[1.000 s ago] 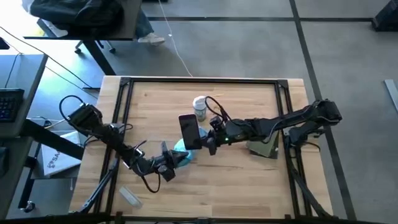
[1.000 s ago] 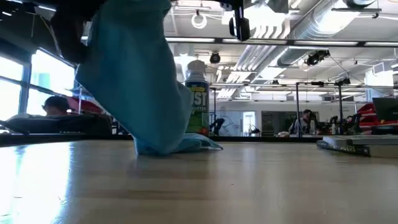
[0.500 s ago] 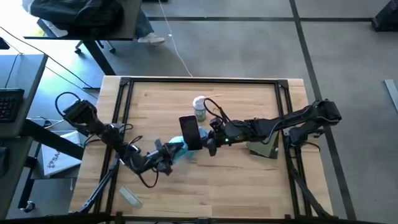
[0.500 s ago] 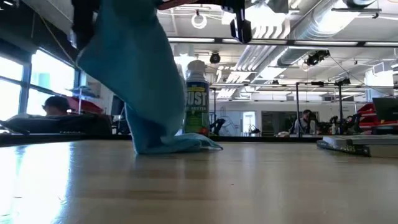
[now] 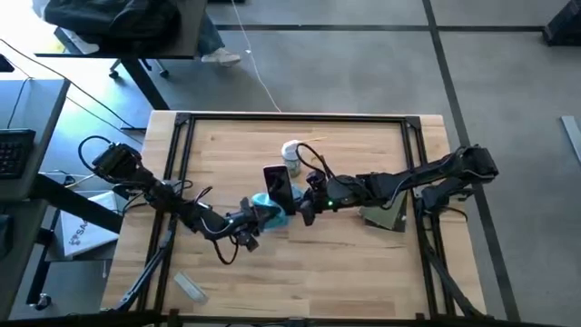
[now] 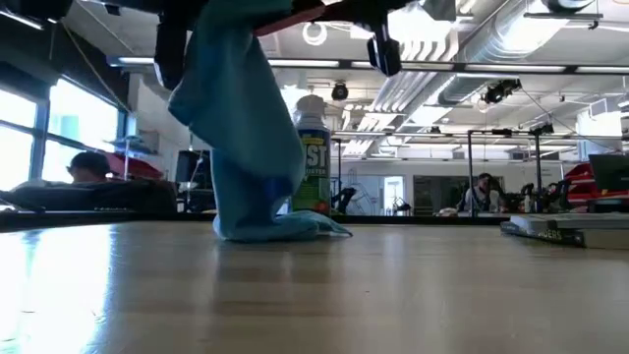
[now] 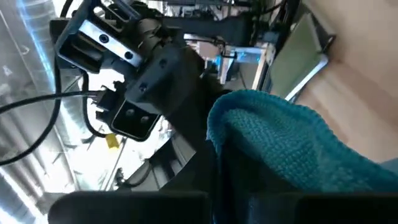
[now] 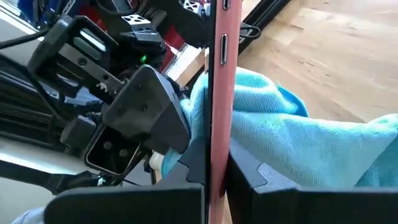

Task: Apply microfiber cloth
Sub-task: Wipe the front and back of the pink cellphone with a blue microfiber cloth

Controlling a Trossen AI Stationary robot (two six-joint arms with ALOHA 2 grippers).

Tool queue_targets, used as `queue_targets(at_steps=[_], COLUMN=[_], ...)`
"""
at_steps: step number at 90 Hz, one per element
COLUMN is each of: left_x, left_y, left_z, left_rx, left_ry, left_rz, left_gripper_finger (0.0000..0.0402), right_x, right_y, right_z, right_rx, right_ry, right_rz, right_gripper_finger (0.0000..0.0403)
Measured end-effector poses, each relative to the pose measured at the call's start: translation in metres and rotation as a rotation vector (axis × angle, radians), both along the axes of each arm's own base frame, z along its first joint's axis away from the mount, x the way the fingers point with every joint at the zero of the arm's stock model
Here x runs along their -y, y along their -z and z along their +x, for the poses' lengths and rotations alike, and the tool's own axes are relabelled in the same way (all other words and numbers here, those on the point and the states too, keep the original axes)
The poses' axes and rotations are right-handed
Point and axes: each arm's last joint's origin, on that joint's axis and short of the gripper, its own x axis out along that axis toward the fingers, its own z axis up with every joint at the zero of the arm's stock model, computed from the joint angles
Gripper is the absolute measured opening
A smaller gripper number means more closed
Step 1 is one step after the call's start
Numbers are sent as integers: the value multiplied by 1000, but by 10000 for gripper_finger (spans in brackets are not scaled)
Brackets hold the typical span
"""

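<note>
The cloth (image 5: 269,211) hung from the left gripper (image 5: 251,218), its lower end resting on the table (image 5: 363,263), bunched against the phone (image 5: 277,186). Wiping well called for light, even pressure across the glass. The right gripper (image 5: 304,205) apparently pinched the phone upright, both arms meeting mid-table.

A thin red-edged phone (image 8: 221,93) is standing on edge, running up from between the right pincer (image 8: 214,186) and its two dark fingers (image 8: 261,177), which are clamping its lower end. Just behind it the light-blue microfiber cloth (image 8: 280,137) is bunching up against the phone's face and spreading over the wooden surface (image 8: 336,56). The other arm's dark pincer (image 8: 134,121) is pressing in against the cloth's far side.
</note>
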Motion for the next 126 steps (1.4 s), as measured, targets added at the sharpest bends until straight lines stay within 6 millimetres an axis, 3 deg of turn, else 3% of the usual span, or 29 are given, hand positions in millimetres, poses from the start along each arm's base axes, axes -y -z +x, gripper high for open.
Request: queue_targets(at_steps=[36, 64, 80, 103, 126], left_x=[16, 6, -9, -14, -20], left_y=[4, -27, -17, 2, -3], left_z=[-8, 2, 14, 26, 39], left_rx=[9, 114, 61, -4, 41], left_ry=[36, -99, -30, 47, 43], left_rz=[-138, 1, -45, -51, -21], left_gripper_finger=[0, 0, 0, 0, 0], right_x=[7, 7, 8, 9, 10], right_y=[-1, -1, -1, -3, -4], right_z=[1, 1, 2, 2, 2], right_rx=[7, 4, 11, 28, 41], right_ry=[14, 29, 54, 83, 110], right_rz=[1, -3, -1, -9, -24], right_gripper_finger=[1, 1, 1, 1, 1])
